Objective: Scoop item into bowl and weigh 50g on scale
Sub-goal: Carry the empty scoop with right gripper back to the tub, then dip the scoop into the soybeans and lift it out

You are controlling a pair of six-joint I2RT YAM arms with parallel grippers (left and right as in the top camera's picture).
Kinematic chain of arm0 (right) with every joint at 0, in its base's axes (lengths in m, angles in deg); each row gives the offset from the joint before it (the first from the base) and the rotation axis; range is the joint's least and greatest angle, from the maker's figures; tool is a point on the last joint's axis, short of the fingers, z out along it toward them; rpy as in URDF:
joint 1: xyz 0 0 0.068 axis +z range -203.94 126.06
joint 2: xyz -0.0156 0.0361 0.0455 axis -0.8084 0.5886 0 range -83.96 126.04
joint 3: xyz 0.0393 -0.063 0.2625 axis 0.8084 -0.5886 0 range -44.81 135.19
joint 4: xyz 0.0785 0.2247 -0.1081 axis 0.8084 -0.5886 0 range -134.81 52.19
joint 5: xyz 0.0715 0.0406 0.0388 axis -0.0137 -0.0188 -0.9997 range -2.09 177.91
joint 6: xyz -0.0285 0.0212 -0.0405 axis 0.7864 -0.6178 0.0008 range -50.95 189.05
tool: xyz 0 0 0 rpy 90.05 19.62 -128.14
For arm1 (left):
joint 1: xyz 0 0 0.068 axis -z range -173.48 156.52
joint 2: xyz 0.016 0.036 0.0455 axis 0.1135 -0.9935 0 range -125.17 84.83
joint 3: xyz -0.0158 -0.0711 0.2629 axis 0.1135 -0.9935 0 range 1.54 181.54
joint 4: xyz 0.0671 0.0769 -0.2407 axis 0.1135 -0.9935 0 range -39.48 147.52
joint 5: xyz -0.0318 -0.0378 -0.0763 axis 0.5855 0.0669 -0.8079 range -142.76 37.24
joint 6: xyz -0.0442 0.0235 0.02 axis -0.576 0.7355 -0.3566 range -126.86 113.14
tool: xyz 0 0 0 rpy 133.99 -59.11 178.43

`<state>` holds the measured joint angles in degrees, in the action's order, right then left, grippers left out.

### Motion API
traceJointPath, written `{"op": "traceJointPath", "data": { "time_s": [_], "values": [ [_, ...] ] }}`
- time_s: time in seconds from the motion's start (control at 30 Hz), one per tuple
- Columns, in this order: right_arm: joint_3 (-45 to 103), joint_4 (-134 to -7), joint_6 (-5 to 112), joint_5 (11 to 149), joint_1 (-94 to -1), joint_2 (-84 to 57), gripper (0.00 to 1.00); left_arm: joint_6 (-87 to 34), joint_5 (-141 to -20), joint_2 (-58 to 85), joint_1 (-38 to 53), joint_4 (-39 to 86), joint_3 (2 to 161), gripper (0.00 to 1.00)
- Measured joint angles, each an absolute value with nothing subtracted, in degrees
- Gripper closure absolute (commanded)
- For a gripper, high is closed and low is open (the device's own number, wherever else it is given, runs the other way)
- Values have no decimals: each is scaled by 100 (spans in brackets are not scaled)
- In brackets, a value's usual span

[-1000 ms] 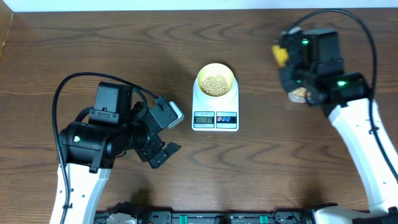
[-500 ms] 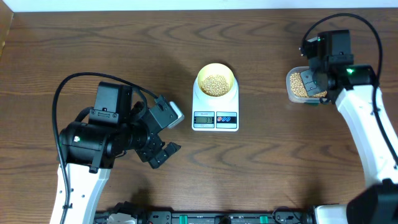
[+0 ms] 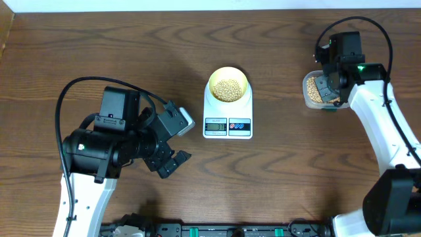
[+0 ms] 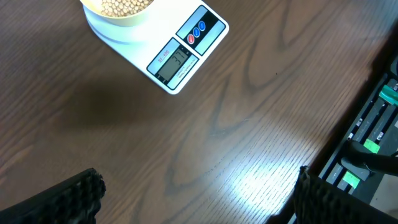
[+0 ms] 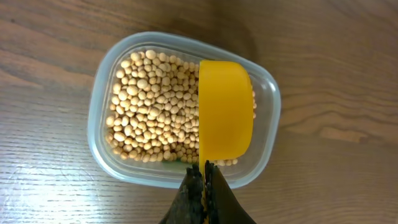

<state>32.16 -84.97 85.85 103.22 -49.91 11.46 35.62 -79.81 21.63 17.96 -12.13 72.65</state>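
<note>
Right gripper (image 5: 204, 180) pinched on scoop (image 5: 225, 112) handle; loose, light beans (image 5: 149, 106) ahead of jaws roll readily; left gripper (image 4: 196, 193) wide, empty.

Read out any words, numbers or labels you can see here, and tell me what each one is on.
Display on the scale: dark digits, too blurred to read.
Small print beside the display: too small to read.
Red and blue buttons: no legible marking.
Bowl, tub, scoop: no text visible.
</note>
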Motion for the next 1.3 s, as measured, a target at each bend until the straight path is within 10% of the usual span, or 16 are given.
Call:
{"op": "traceJointPath", "data": {
  "time_s": [1.3],
  "values": [
    [3216, -8984, 7003, 5878, -7329, 1522, 99, 3562, -7981, 2163, 1796, -1213, 7265, 1]
  ]
}}
